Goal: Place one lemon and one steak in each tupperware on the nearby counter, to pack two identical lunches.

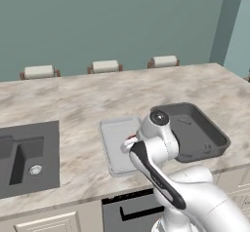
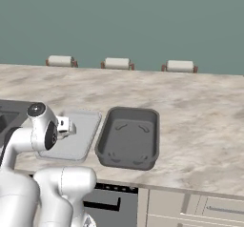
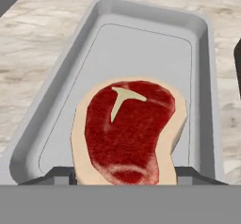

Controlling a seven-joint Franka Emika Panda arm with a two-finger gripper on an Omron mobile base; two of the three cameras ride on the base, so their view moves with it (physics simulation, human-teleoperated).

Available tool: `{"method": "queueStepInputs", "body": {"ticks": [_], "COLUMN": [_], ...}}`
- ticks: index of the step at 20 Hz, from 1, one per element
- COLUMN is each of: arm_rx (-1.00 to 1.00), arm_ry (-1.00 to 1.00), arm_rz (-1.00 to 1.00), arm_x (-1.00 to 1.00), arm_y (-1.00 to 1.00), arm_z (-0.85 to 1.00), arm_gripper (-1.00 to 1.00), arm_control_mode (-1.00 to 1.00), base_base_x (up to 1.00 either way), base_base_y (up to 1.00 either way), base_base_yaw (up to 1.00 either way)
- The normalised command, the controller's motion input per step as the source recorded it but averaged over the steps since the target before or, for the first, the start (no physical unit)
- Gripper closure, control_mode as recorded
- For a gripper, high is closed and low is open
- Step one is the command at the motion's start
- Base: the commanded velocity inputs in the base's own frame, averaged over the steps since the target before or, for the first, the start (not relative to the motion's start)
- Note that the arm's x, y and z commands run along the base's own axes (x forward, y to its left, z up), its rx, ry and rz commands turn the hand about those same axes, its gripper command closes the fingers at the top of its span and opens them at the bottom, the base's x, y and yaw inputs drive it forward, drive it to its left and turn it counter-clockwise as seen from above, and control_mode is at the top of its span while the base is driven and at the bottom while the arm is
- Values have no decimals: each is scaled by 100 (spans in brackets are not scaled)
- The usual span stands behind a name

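steak (image 3: 126,132) x1 | tupperware x2: light grey (image 1: 115,143), dark grey (image 1: 197,131) | stools x3 (image 1: 105,66) | sink (image 1: 22,159) x1

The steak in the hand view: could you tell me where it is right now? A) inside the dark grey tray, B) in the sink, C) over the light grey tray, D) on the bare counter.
C: the steak sits between the finger tips with the light grey tray right behind it.

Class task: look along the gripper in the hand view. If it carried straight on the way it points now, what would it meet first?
The steak comes first, lying right ahead of the gripper in the light grey tray. How far above the tray floor the steak sits is unclear.
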Motion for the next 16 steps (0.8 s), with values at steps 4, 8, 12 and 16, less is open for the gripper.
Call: {"method": "queueStepInputs", "body": {"ticks": [4, 8, 12, 16], "arm_rx": [0, 0, 0, 0], "arm_ry": [0, 0, -1, -12], "arm_rz": [7, 6, 5, 5], "arm_x": [7, 20, 38, 60], "arm_y": [-45, -26, -4, 0], "arm_z": [-37, -56, -69, -54], "arm_gripper": [100, 100, 100, 100], "arm_control_mode": [-100, -100, -100, -100], "base_base_x": [0, 0, 0, 0], "base_base_y": [0, 0, 0, 0], "base_base_yaw": [0, 0, 0, 0]}}
